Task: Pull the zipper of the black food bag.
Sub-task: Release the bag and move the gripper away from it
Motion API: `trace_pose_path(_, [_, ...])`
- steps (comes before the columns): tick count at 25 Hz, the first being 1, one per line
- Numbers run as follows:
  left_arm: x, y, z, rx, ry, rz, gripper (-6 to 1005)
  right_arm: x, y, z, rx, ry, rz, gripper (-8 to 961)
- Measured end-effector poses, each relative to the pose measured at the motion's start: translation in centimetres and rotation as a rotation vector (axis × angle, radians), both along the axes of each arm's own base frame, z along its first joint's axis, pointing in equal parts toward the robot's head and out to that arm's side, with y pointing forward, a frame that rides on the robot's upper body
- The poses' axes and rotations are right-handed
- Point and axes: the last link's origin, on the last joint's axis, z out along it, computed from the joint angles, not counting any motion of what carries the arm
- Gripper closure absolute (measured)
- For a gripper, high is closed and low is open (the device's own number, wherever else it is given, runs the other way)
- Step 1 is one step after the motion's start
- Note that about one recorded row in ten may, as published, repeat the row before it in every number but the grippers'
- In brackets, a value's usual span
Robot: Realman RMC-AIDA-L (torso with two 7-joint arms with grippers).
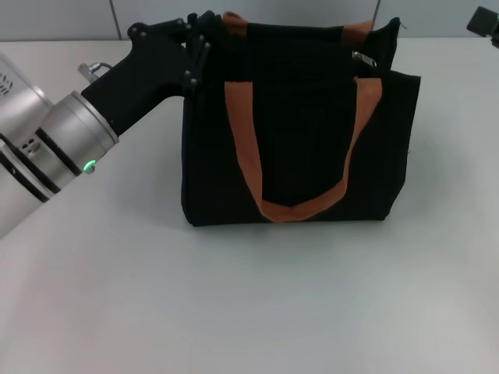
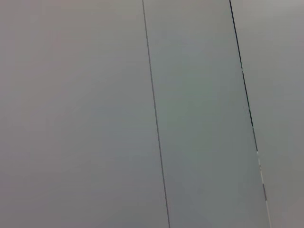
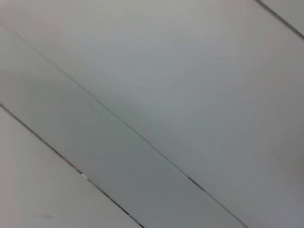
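Note:
The black food bag stands upright in the middle of the table in the head view, with rust-orange strap handles hanging down its front. A small shiny silver piece, the zipper, shows near the right end of the bag's top edge. My left gripper reaches in from the left and sits at the bag's upper left corner, black against the black fabric. My right gripper is moving at the far right edge, well off the bag. Neither wrist view shows the bag or any fingers.
The pale table spreads in front of and beside the bag. A grey panelled wall runs behind it. Both wrist views show only grey panels with thin dark seams.

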Motion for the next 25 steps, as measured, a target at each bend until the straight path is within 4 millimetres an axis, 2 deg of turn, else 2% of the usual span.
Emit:
trace_pose_path(6, [0.3,0.5,0.6,-0.011,-0.038,0.016,964,0.2,-2.2,-1.1,0.127,-0.001,0.129,879])
trace_pose_path(13, [0.2,0.2,1.6,-0.025,-0.127,0.028,750,0.4,-3.7,-2.8,0.218,-0.048,0.199,729])
trace_pose_path(14, [0.2,0.2,1.6,-0.025,-0.127,0.028,727,0.5,-3.9,-3.0,0.229,-0.055,0.203,678])
trace_pose_path(15, [-0.2,-1.4,2.9,0.004,-0.187,-0.019,704,0.5,-4.1,-3.4,0.25,-0.068,0.214,627])
trace_pose_path(18, [-0.8,-2.9,3.8,0.022,-0.232,-0.057,634,0.5,-4.5,-3.8,0.273,-0.08,0.228,474])
trace_pose_path(22, [-2.2,-5.6,4.9,0.048,-0.285,-0.093,537,0.4,-5.4,-4.6,0.31,-0.087,0.269,430])
trace_pose_path(23, [-2.2,-5.6,4.9,0.048,-0.285,-0.093,510,0.4,-5.6,-4.7,0.32,-0.089,0.279,419])
trace_pose_path(24, [-3.0,-6.8,5.7,0.074,-0.308,-0.097,484,0.3,-5.8,-4.9,0.333,-0.091,0.293,408])
trace_pose_path(25, [-3.0,-6.8,5.7,0.074,-0.308,-0.097,457,0.3,-6.0,-5.0,0.345,-0.094,0.306,408])
